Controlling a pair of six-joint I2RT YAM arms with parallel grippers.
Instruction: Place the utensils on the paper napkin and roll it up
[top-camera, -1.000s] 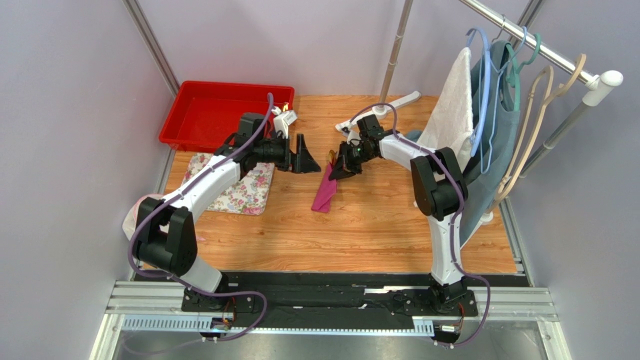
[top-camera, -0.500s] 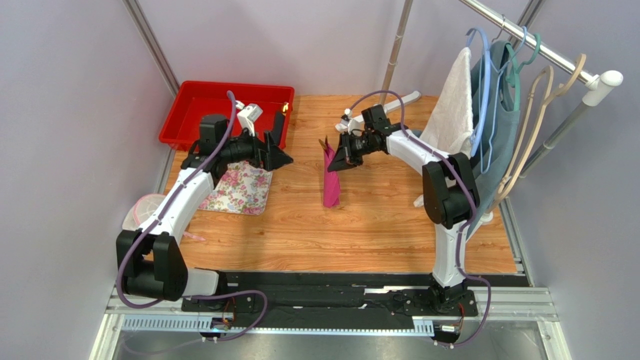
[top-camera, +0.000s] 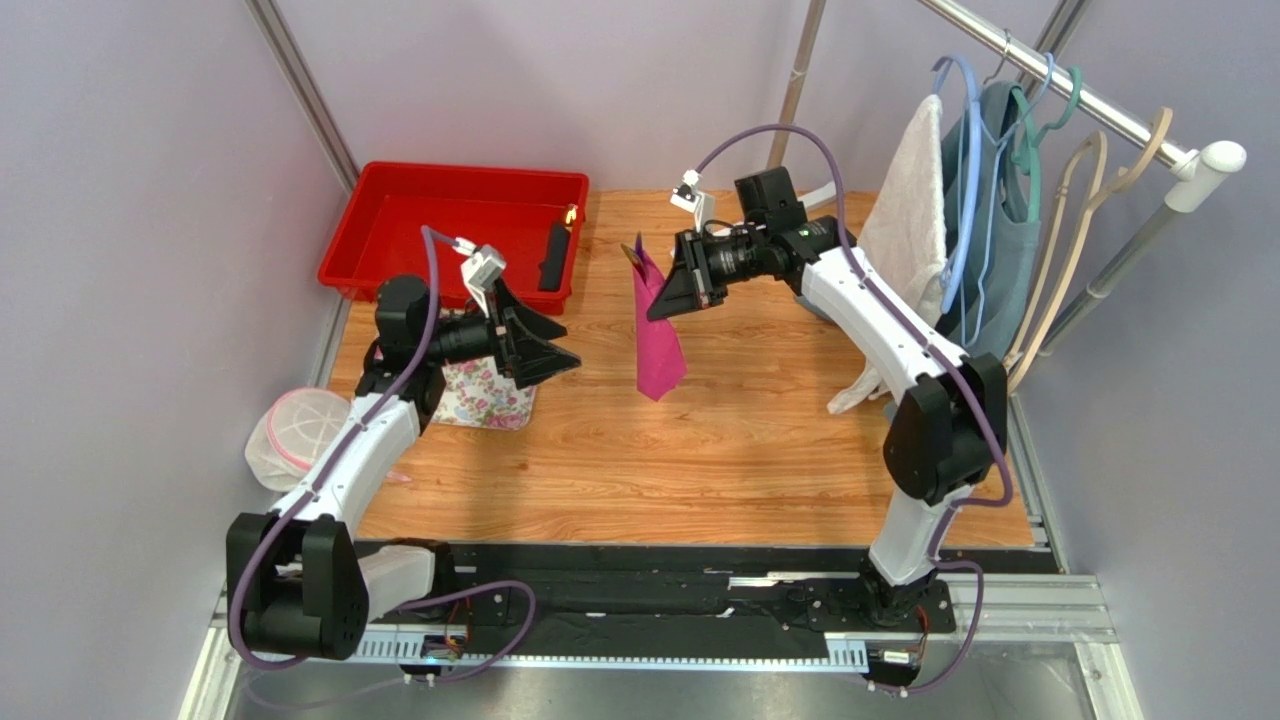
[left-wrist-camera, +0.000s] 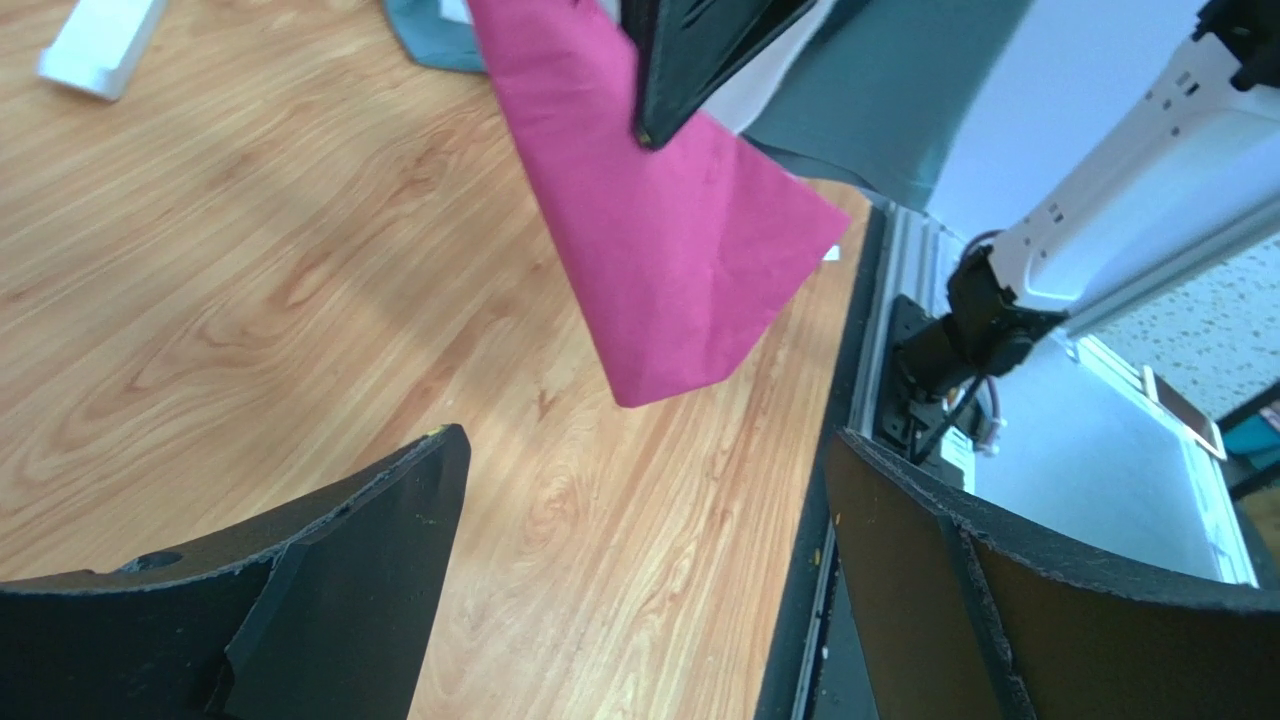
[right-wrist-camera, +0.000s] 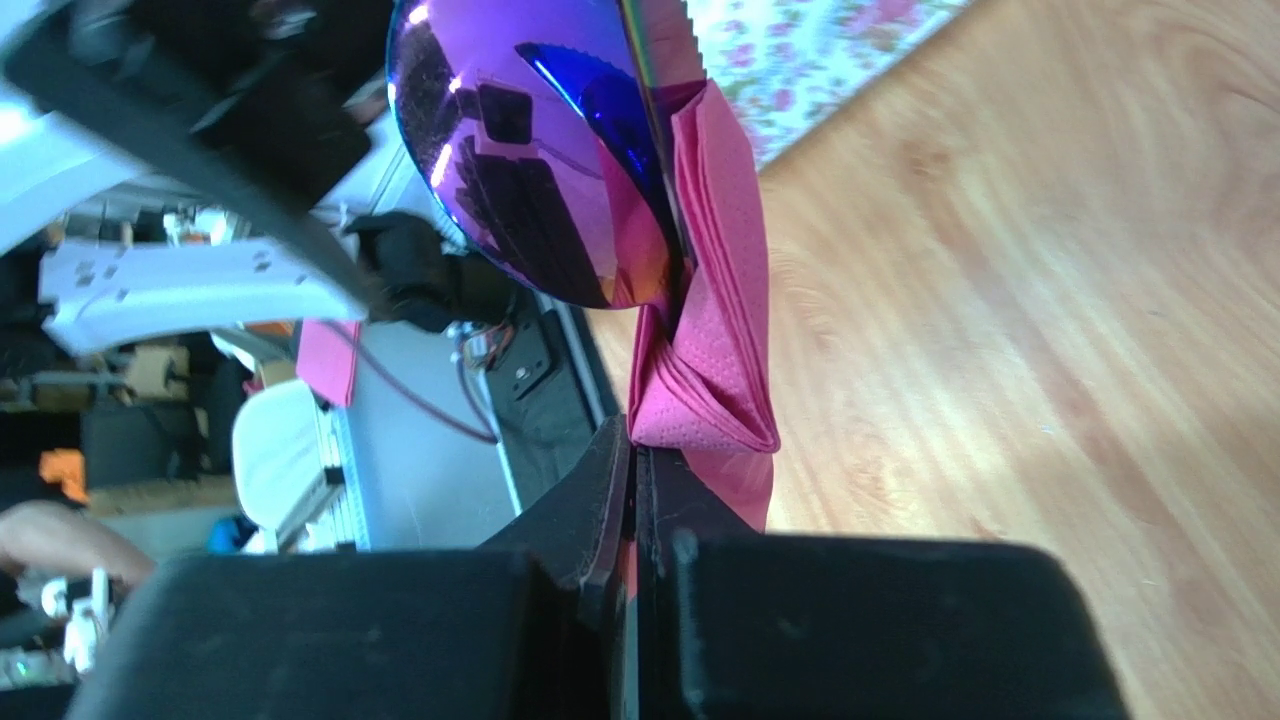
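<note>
since the earlier frame we see the right gripper (top-camera: 661, 293) has risen and drawn toward the far edge of the tabletop (top-camera: 751, 450), taking the napkin (top-camera: 658, 353) up with it. the left gripper (left-wrist-camera: 643, 447) has pulled back toward the left edge, above the floral cloth (top-camera: 489, 393).

state now:
- right gripper: clamped on the upper end of the napkin, with the bowl of a purple spoon (right-wrist-camera: 526, 150) sticking out past the jaws.
- left gripper: spread wide, holding nothing, well apart from the napkin.
- napkin: hanging in the air over the middle of the tabletop, nearer the far edge. its lower corner appears clear of the wood.
- other utensils: we cannot tell whether any lie inside the fold.

hazards, as we judge them:
- the napkin hangs as a loose fold, not a tight roll. anything inside it may slide out of the lower end if the arm swings or tilts.
- the pinch covers a small area. a slack grip would drop both spoon and napkin.
- thin paper carrying metal may tear at the pinch.
- nothing supports the lower end, so a fall would go uncaught.
</note>
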